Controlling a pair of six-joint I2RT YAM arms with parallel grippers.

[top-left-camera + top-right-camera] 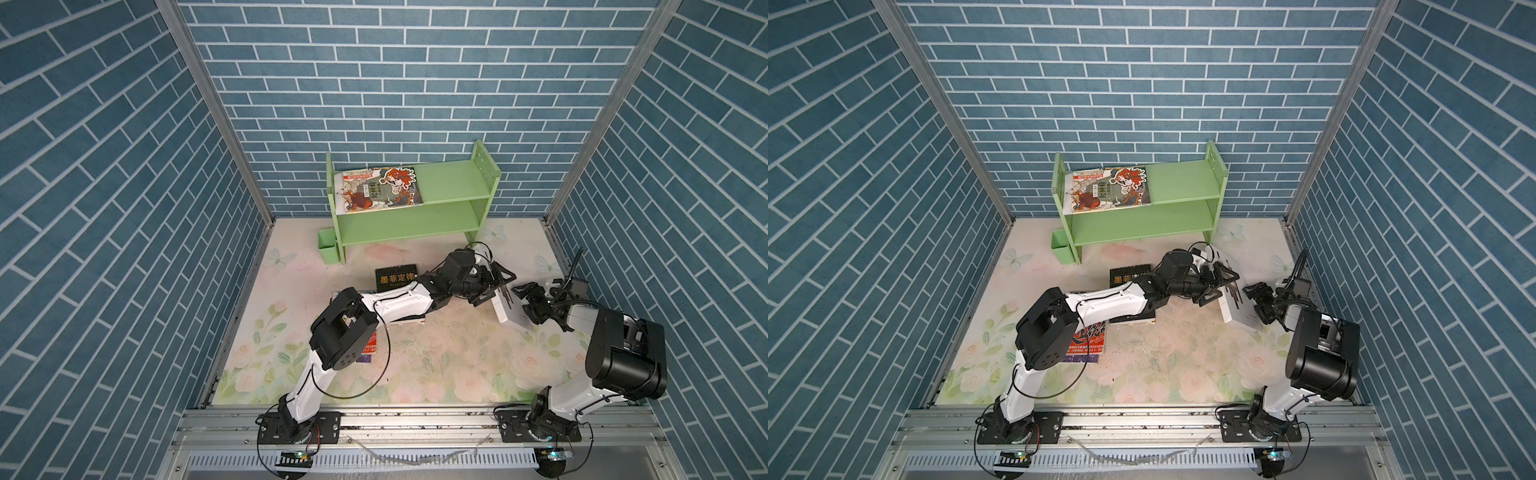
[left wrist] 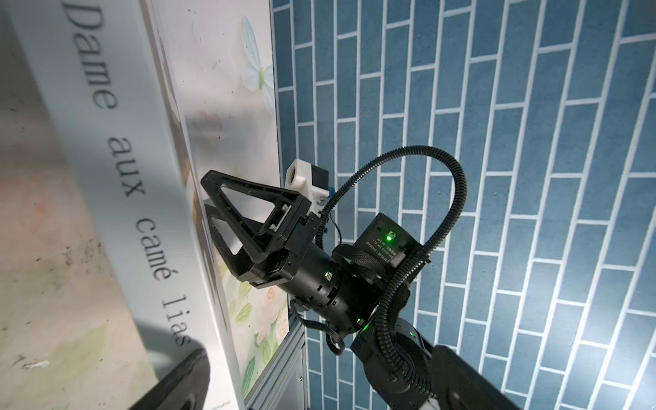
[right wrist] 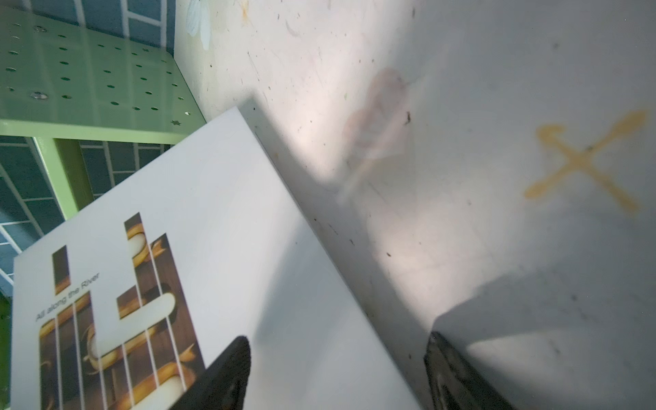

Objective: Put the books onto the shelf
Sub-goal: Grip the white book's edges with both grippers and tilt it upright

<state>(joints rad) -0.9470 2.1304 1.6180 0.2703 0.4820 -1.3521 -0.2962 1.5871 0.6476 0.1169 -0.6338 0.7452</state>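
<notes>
A white book [image 1: 509, 313] with dark bars on its cover [image 3: 230, 248] stands tilted on the table at the right, spine [image 2: 117, 159] toward my left wrist camera. My left gripper [image 1: 498, 289] is open at that spine; both fingers show in the left wrist view. My right gripper [image 1: 520, 300] is open on the opposite side, and the book's edge runs between its fingers [image 3: 227, 372]. An illustrated book [image 1: 380, 189] lies flat on the top tier of the green shelf [image 1: 453, 183]. A black book with gold characters [image 1: 395, 278] lies on the table.
A red-and-black book [image 1: 1088, 338] and a dark one [image 1: 1133, 318] lie partly hidden under my left arm. A small green cup [image 1: 327, 245] stands at the shelf's left foot. Blue brick walls close in three sides. A yellow cross [image 3: 585, 159] marks the floral tabletop.
</notes>
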